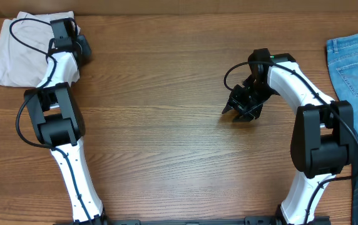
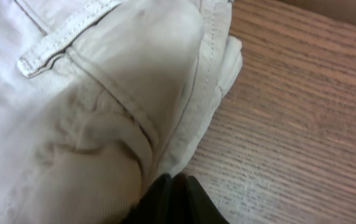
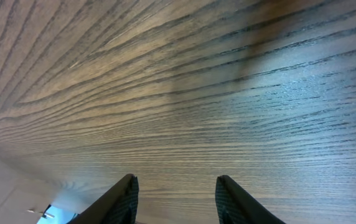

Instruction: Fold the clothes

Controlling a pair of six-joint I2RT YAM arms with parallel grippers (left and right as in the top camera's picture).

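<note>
Wooden counter (image 1: 166, 156) carries the beige shorts (image 1: 16, 50) at its far left corner, touching the left end effector (image 1: 79, 47), whose grip I cannot tell, while the right end effector (image 1: 241, 109), open and empty, hangs well apart.

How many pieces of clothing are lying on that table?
2. Beige shorts lie bunched at the far left corner of the table; blue jeans lie at its right edge, partly cut off. More may be out of frame.
</note>
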